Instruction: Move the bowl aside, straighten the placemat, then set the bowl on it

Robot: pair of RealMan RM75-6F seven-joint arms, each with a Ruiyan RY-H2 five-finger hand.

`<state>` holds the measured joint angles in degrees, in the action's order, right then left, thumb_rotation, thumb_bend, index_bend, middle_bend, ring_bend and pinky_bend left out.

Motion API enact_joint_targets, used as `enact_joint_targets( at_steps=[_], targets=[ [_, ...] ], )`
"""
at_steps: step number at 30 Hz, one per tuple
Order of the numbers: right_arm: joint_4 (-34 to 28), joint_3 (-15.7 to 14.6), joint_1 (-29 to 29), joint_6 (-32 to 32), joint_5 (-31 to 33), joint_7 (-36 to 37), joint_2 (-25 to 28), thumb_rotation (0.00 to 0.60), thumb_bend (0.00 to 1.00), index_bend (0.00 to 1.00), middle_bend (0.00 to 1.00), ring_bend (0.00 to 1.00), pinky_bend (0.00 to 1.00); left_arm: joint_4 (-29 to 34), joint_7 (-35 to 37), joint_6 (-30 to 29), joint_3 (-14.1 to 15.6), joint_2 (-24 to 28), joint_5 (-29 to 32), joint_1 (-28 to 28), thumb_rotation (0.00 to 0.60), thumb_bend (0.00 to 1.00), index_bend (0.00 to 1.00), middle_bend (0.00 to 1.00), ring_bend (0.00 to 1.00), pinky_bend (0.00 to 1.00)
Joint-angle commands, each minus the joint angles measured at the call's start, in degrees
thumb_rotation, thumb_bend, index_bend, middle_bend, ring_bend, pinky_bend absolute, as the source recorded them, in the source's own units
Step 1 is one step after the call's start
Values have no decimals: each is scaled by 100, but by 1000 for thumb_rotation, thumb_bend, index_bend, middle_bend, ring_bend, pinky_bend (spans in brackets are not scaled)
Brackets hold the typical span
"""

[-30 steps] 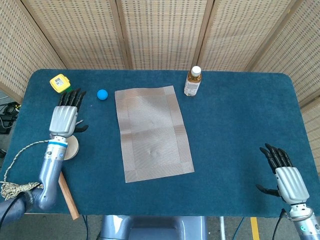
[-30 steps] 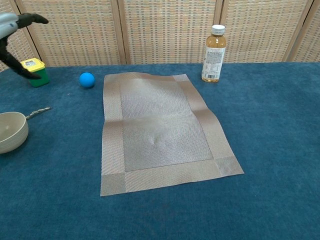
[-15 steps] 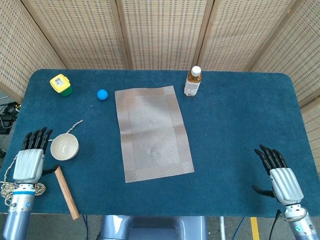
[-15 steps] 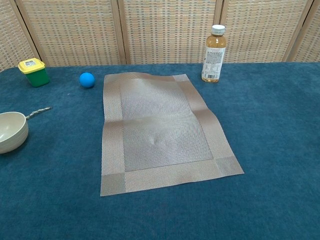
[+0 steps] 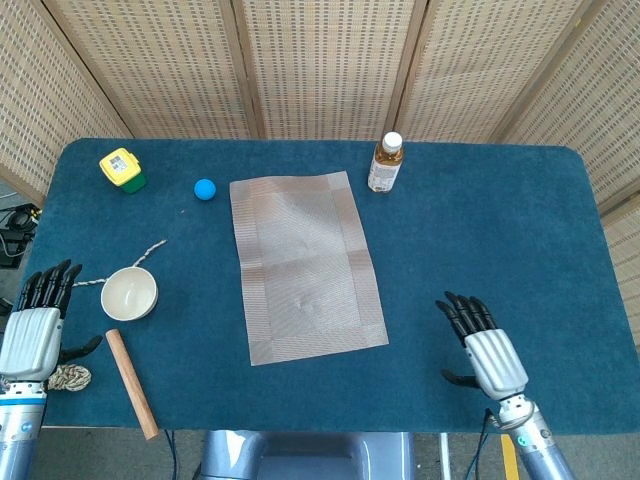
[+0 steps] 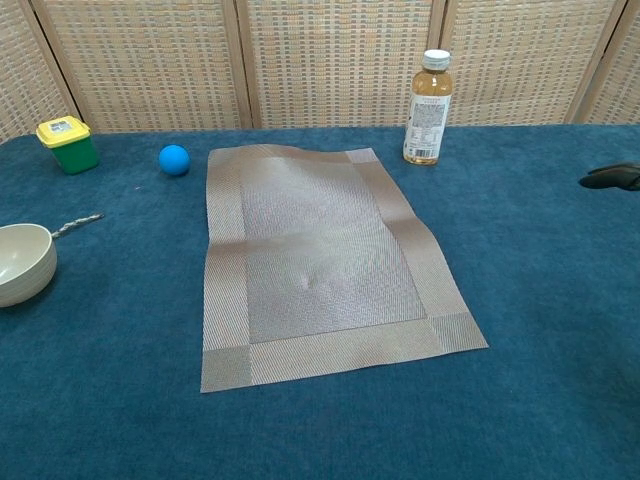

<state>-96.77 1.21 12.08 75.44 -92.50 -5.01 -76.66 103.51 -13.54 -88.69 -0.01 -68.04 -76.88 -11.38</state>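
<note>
The cream bowl (image 5: pixel 130 293) (image 6: pixel 22 262) stands empty on the blue table at the left, off the placemat. The grey woven placemat (image 5: pixel 304 263) (image 6: pixel 320 258) lies in the middle, slightly askew, with a small bump near its centre. My left hand (image 5: pixel 36 327) hovers at the table's left front edge, left of the bowl, fingers spread and empty. My right hand (image 5: pixel 488 349) is over the front right of the table, right of the placemat, fingers apart and empty. In the chest view only a dark fingertip (image 6: pixel 612 177) shows at the right edge.
A drink bottle (image 5: pixel 385 163) (image 6: pixel 428 107) stands just right of the placemat's far right corner. A blue ball (image 5: pixel 205 189) (image 6: pixel 174 160) and a yellow-green box (image 5: pixel 121 168) (image 6: pixel 68 143) sit at the far left. A wooden stick (image 5: pixel 131 383) and a rope (image 5: pixel 73 372) lie at the front left.
My left hand drew back from above the bowl to the left front edge, uncovering the bowl. My right hand moved left, toward the placemat. Bowl and placemat stayed put.
</note>
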Motion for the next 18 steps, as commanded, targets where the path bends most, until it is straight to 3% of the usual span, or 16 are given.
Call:
enact_joint_targets(
  at_steps=[1,18],
  targets=[
    [-88,88,189,-232,93,-416,-454,600,58,0,0,0,0,20,56,22,-32,21,-12,34,600,127,0,0,0,0],
    [236,594,769,-815,987,-1485,-1838,600,54,0,0,0,0,36,54,217,-148,25,-69,112,600,126,0,0,0,0]
  ],
)
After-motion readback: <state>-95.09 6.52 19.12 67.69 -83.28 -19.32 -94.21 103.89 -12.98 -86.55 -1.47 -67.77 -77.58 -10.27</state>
